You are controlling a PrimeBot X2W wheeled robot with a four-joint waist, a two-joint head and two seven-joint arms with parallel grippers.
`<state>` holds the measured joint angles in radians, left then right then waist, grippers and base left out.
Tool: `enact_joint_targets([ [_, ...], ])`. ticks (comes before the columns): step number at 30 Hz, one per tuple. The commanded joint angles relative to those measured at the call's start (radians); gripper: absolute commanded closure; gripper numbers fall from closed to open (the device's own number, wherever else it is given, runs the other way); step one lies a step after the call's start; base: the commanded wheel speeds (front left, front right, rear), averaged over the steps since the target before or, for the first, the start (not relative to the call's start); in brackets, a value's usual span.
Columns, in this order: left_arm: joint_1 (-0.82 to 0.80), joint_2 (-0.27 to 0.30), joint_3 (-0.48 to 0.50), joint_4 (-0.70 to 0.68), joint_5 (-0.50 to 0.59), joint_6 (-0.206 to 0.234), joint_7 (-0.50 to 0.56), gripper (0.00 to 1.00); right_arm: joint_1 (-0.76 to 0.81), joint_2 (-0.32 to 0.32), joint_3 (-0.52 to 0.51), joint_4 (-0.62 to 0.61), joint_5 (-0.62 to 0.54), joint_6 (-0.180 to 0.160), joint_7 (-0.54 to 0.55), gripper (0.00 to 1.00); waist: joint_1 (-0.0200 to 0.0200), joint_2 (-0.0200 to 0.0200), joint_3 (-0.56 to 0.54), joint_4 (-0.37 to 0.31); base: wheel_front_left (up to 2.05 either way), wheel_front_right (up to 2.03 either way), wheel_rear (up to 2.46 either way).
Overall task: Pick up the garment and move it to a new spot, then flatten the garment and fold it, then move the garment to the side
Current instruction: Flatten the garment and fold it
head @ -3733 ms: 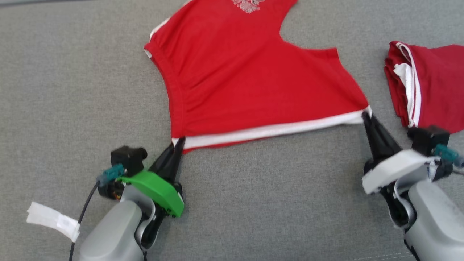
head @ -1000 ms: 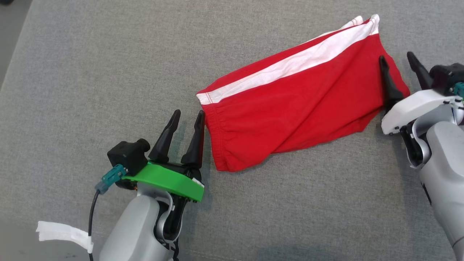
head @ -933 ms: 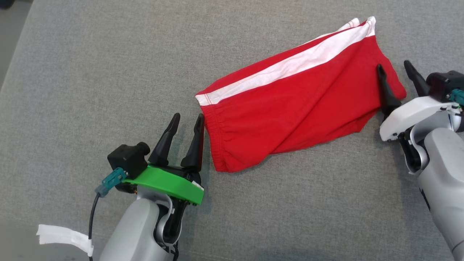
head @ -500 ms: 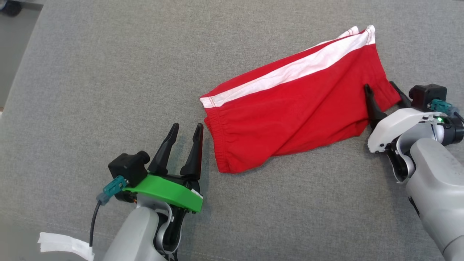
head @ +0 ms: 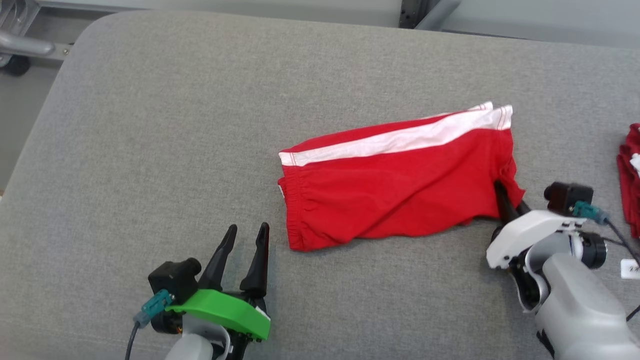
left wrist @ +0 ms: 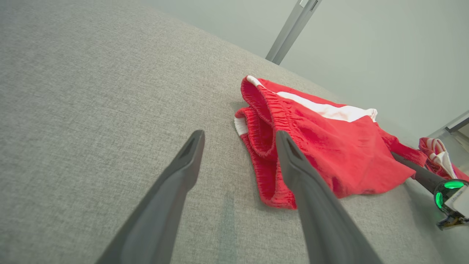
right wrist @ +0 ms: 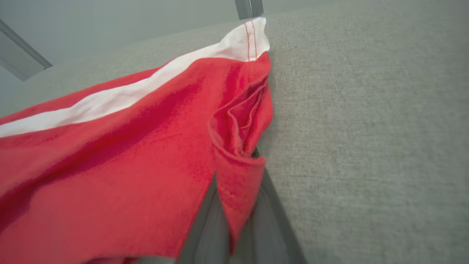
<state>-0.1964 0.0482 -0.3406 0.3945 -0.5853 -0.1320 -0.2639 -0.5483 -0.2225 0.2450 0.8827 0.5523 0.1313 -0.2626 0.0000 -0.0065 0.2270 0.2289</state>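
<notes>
We see the garment (head: 395,185) lying on the grey tabletop (head: 150,125), a little right of the middle, its long axis running left to right and slightly tilted. It is bright red and folded over on itself, so that two layers lie stacked. A white band runs along its far edge and ends at the far right corner, where red stitching crosses the white. The left end is a gathered, puckered hem; from the left wrist view the layers gape there and a sliver of white shows inside. Soft diagonal creases cross the red face, and the near edge is uneven.

The right end effector (head: 506,200) is clenched on the garment's near right corner: in the right wrist view a bunched tongue of red cloth sits pinched between its two dark fingers (right wrist: 209,223). The cloth around that corner is puckered and pulled up into a small fold.

The left end effector (head: 248,227) is released, its fingers spread with nothing between them, near the garment's near left corner but apart from it.

A second heap of red and white cloth (head: 629,175) lies at the right edge of the tabletop, well apart from the garment.
</notes>
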Motion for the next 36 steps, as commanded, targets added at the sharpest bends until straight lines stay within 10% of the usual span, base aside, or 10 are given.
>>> enact_joint_targets([
  [1, 0.03, 0.004, 0.007, 0.003, -0.012, 0.003, 0.0, 0.0, 0.054, 0.018, 0.0, -0.015, -0.013, -0.001, -0.002, 1.0, 0.0, 0.0065, -0.088, -0.072, 0.0, 0.0, 0.0],
  [22, 0.123, 0.004, 0.015, 0.008, 0.001, 0.003, 0.0, 0.0, 0.264, 0.103, -0.17, -0.251, -0.117, -0.001, -0.003, 1.0, 0.0, 0.0065, -0.175, -0.142, 0.0, 0.0, 0.0],
  [36, 0.131, 0.004, -0.012, 0.021, -0.014, 0.003, 0.0, 0.0, 0.19, 0.139, 0.296, -0.387, -0.113, -0.001, 0.008, 1.0, 0.0, 0.0065, -0.177, -0.025, 0.0, 0.0, 0.0],
])
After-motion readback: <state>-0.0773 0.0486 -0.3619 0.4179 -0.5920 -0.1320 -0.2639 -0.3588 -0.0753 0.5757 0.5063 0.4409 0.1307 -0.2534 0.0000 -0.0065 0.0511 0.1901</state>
